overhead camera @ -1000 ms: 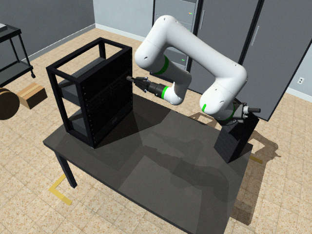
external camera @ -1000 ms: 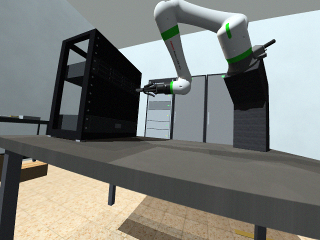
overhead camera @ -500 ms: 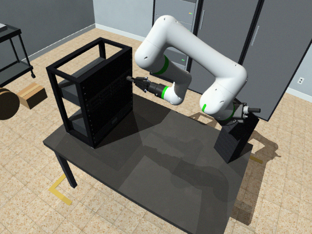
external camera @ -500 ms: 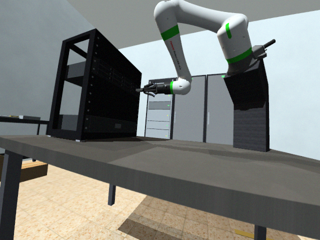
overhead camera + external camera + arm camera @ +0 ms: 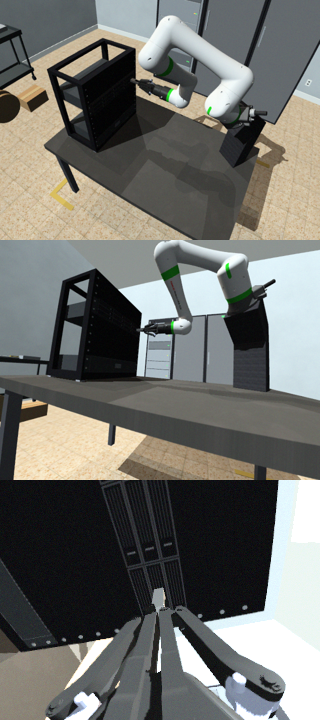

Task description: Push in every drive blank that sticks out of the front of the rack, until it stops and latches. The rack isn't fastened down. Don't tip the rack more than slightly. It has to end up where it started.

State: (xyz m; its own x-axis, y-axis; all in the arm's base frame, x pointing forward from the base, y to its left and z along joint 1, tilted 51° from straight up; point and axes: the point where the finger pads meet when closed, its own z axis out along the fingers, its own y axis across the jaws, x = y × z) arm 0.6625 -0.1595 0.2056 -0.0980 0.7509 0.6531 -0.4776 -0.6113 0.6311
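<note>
One arm, white with green bands, mounted on a dark pedestal (image 5: 233,152) at the far right corner of a dark table (image 5: 165,180), reaching across to the front face of a black rack (image 5: 74,68) standing on the table's left end. Gripper (image 5: 133,81) held level near the upper right edge of the rack front, jaws fully closed with the two fingers pressed together into a single narrow tip, nothing held between them. In the wrist view, gripper (image 5: 159,609) aimed at a bay of narrow vertical drive blanks (image 5: 148,545) with ribbed faces, set in two rows of three. Closed fingertips at the middle blank of the nearer row (image 5: 156,582), a pale patch showing on it just ahead of the tips; contact or a hair's gap, cannot tell. From the exterior view, gripper (image 5: 139,329) meeting the rack (image 5: 87,325) at its right front edge, about three quarters of the way up. Rack upright, feet flat on the table (image 5: 180,407), front panel otherwise dark and flush as far as visible; how far any blank sticks out, too dim to judge. Grey cabinets (image 5: 281,51) behind the arm, a cardboard box (image 5: 32,97) on the tiled floor to the left, beside a black cart (image 5: 15,33)
</note>
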